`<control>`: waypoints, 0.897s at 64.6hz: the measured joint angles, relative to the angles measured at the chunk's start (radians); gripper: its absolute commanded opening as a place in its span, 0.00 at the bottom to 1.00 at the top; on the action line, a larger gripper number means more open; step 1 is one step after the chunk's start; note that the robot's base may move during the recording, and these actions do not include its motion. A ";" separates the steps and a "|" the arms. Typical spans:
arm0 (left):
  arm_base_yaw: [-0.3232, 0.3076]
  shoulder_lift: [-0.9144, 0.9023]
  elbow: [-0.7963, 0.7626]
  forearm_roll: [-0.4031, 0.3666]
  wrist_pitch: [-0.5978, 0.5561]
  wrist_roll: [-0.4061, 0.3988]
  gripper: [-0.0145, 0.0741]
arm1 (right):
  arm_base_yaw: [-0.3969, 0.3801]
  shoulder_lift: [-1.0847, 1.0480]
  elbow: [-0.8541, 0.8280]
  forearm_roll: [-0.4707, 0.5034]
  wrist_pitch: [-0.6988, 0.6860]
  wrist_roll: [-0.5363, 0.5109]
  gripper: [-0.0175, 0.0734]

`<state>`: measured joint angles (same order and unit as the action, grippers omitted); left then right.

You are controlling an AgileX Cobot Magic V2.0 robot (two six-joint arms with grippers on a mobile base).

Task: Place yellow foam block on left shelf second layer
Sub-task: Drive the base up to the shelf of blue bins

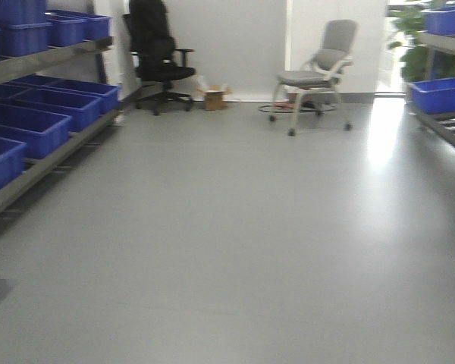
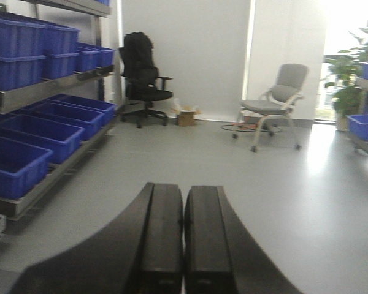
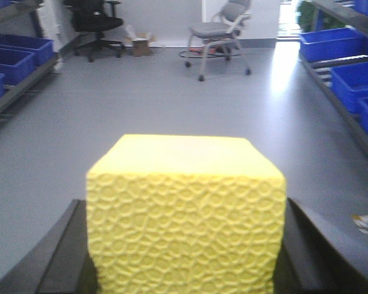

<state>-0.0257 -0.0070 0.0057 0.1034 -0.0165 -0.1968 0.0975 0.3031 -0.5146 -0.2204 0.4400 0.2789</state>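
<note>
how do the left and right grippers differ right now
The left gripper is shut, fingers pressed together; the right gripper has its fingers wide apart on either side of the yellow foam block. The left gripper holds nothing; the right gripper holds the block. Both have black fingers and face toward the grey chair.

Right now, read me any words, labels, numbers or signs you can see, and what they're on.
None can be read in any view.
The yellow foam block shows plain textured faces, no print.
The blue bins show no labels.
The cardboard box is too blurred to tell.
</note>
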 measured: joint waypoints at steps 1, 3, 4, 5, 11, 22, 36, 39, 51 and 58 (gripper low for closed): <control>0.000 0.000 0.000 0.000 0.000 0.000 0.32 | 0.000 0.000 0.000 0.000 0.000 0.000 0.51; 0.000 0.000 0.000 0.000 0.000 0.000 0.32 | 0.000 0.000 0.000 0.000 0.000 0.000 0.51; 0.000 0.000 0.000 0.000 0.000 0.000 0.32 | 0.000 0.000 0.000 0.000 0.000 0.000 0.51; 0.000 0.000 0.000 0.000 0.000 0.000 0.32 | 0.000 0.000 0.000 0.000 0.000 0.000 0.51; 0.000 0.000 0.000 0.000 0.000 0.000 0.32 | 0.000 0.000 0.000 0.000 0.000 0.000 0.51; 0.000 0.000 0.000 0.000 0.000 0.000 0.32 | 0.000 0.000 0.000 0.000 0.000 0.000 0.51; 0.000 0.000 0.000 0.000 0.000 0.000 0.32 | 0.000 0.000 0.000 0.000 0.000 0.000 0.51; 0.000 0.000 0.000 0.000 0.000 0.000 0.32 | 0.000 0.000 0.000 0.000 0.000 0.000 0.51; 0.000 0.000 0.000 0.000 0.000 0.000 0.32 | 0.000 0.000 0.000 0.000 0.000 0.000 0.51; 0.000 0.000 0.000 0.000 0.000 0.000 0.32 | 0.000 0.000 0.000 0.000 0.000 0.000 0.51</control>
<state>-0.0257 -0.0070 0.0057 0.1034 -0.0165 -0.1968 0.0975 0.3031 -0.5146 -0.2204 0.4400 0.2789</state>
